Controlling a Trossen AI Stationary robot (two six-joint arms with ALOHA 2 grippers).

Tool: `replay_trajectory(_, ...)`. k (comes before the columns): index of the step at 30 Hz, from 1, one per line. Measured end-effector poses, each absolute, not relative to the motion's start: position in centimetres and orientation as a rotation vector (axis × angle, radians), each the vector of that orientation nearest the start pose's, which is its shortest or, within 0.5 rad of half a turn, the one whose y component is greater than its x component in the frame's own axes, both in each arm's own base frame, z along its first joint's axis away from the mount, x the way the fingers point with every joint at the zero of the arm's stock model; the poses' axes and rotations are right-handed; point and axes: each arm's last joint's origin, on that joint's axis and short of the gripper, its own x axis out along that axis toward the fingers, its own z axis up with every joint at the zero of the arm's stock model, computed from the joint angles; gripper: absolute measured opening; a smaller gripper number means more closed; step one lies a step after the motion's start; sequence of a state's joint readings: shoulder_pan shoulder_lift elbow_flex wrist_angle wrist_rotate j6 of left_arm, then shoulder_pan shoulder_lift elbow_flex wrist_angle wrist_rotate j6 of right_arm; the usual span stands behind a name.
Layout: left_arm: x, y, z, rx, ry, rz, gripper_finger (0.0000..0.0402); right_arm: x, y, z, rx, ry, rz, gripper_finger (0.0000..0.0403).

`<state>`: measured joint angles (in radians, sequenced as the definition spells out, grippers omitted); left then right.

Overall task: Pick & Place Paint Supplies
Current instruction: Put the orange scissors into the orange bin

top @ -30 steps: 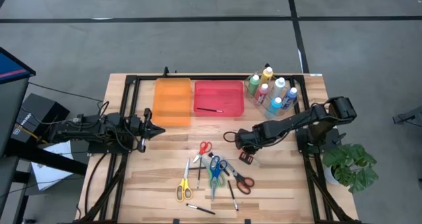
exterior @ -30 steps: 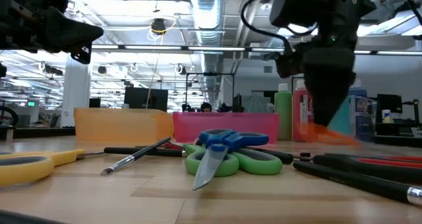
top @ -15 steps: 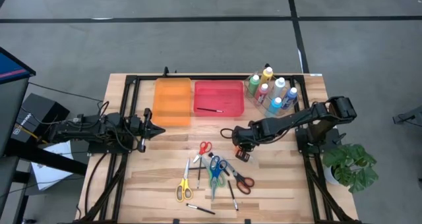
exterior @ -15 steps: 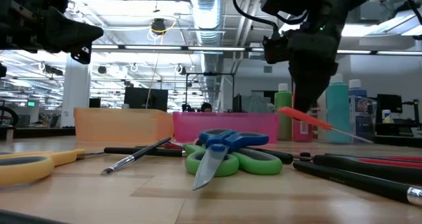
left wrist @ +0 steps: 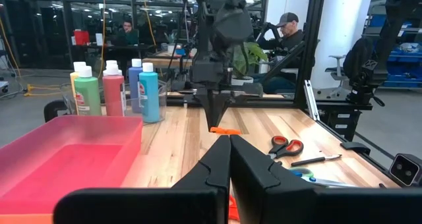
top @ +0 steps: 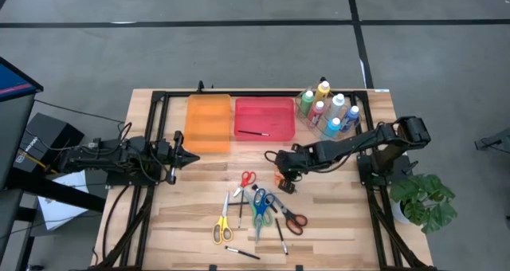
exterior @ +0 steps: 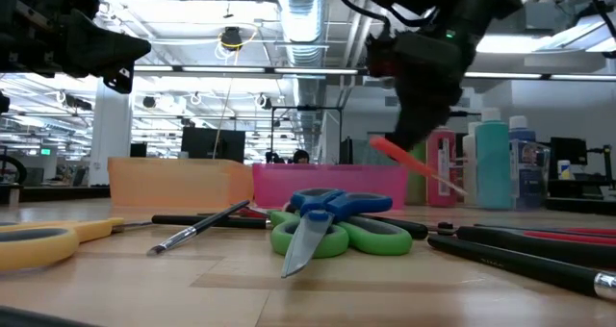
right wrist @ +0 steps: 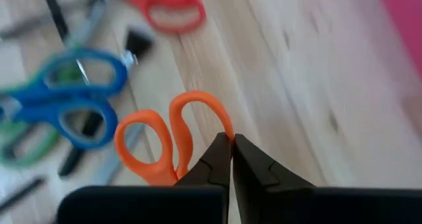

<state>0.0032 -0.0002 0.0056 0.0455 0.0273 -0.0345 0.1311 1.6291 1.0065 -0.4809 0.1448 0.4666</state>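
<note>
A carrying step is judged to be in hand: orange-handled scissors (right wrist: pixel 168 141) are held in the closed jaws of the right gripper (top: pixel 284 179), lifted off the worktop (top: pixel 351 223) near the red tray (top: pixel 264 117). Next, a move over a tray and a release are called for. The left gripper (top: pixel 188 157) waits by the orange tray (top: pixel 208 123), jaws closed on nothing.

Counted:
- six paint bottles (top: pixel 328 111)
- one brush (top: pixel 253 133) in the red tray
- about five scissors still lying (top: pixel 255 207)

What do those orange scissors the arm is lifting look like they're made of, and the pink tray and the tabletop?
Orange scissors, held in the shut right gripper: smooth matte handle loops, likely plastic; the blades look pale, probably metal, but are blurred. Pink tray: glossy, slightly see-through walls, so probably moulded plastic. Tabletop: pale planks with visible grain and seams, so wood, apparently sealed.
</note>
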Motion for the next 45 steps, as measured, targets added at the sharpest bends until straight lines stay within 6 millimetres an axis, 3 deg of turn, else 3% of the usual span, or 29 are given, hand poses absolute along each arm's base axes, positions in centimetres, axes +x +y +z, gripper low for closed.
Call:
replay_trajectory(8, 9.7, 0.0, 17.0, -0.034, -0.051, -0.025, 0.0002, 33.4, 1.9, 20.3, 0.202, 0.788, -0.236, 0.0000)
replay_trajectory(19, 9.7, 0.0, 17.0, -0.034, -0.051, -0.025, 0.0002, 36.6, -2.1, 23.7, 0.111, 0.295, -0.246, 0.0000)
replay_trajectory(23, 9.7, 0.0, 17.0, -0.034, -0.051, -0.025, 0.0002, 38.2, -3.3, 23.5, 0.067, 0.176, -0.266, 0.0000)
replay_trajectory(34, 9.7, 0.0, 17.1, -0.034, -0.057, -0.025, 0.0002, 46.9, -7.2, 22.5, -0.044, 0.159, -0.318, 0.0000)
replay_trajectory(41, 9.7, 0.0, 17.1, -0.034, -0.058, -0.025, 0.0002, 50.0, -11.5, 21.4, -0.050, 0.259, -0.390, 0.0000)
replay_trajectory(45, 9.7, 0.0, 17.1, -0.034, -0.058, -0.025, 0.0002, 51.7, -12.6, 19.5, -0.045, 0.316, -0.398, 0.0000)
